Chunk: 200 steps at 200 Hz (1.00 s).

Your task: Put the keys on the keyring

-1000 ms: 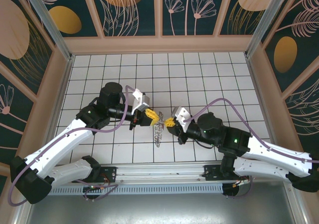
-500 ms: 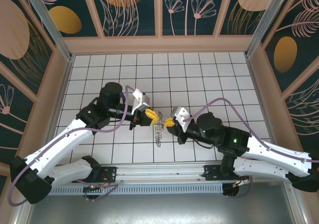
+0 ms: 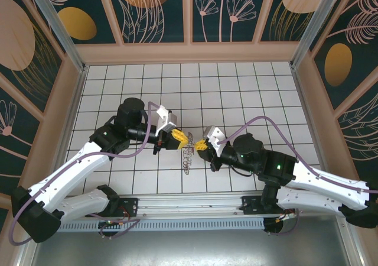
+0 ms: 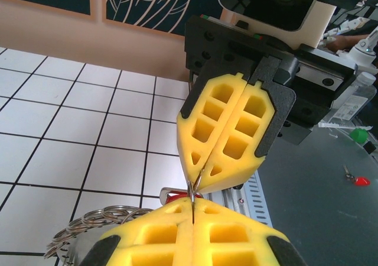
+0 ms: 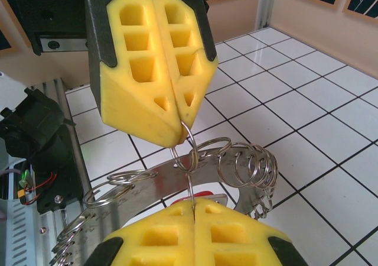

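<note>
**Top external.** Left gripper (image 3: 183,140), yellow foam pads, jaws closed. Right gripper (image 3: 200,145), same pads, jaws closed. The tips nearly meet over the white tiled table (image 3: 248,83), midway between its side edges and toward its near edge. A large flat grey metal keyring (image 3: 188,154) with a wire-loop fringe hangs just below them.

**Left wrist.** Left gripper (image 4: 193,206) and right gripper (image 4: 197,183) are tip to tip, each pinching a thin wire loop of the keyring (image 4: 88,226). The keys (image 4: 175,195), a small red tag, lie just beside the tips.

**Right wrist.** Right gripper (image 5: 194,202) is below and left gripper (image 5: 179,137) above, both clamped on keyring (image 5: 171,180) wire. The keys (image 5: 204,194) are against the plate; whether they are threaded on cannot be told.
</note>
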Available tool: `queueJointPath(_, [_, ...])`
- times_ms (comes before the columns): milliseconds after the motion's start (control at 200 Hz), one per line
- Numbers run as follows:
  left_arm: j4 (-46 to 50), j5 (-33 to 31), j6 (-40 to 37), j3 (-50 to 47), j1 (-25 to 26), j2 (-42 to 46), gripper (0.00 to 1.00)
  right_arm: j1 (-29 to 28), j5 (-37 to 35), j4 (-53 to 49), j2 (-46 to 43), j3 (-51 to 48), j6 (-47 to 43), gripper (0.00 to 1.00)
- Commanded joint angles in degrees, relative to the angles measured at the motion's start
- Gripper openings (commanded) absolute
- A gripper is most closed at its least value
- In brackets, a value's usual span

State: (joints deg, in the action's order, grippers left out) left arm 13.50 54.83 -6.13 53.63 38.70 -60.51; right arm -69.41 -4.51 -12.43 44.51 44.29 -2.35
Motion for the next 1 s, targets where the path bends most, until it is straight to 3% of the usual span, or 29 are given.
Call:
queueJointPath(0, [-1.61, 0.38, 0.00, 0.00, 0.37, 1.31, 0.00, 0.46, -0.19, 0.91, -0.74, 0.53, 1.48, 0.00])
queueJointPath(455, [-1.58, 0.46, 0.12, 0.01, 0.39, 1.18, 0.00, 0.37, 3.44, 3.20, -1.54, -0.38, 0.50, 0.00])
queueJointPath(996, [-1.45, 0.72, -0.01, 0.14, 0.35, 0.92, 0.00, 0.41, 2.76, 3.05, -1.59, -0.61, 0.24, 0.00])
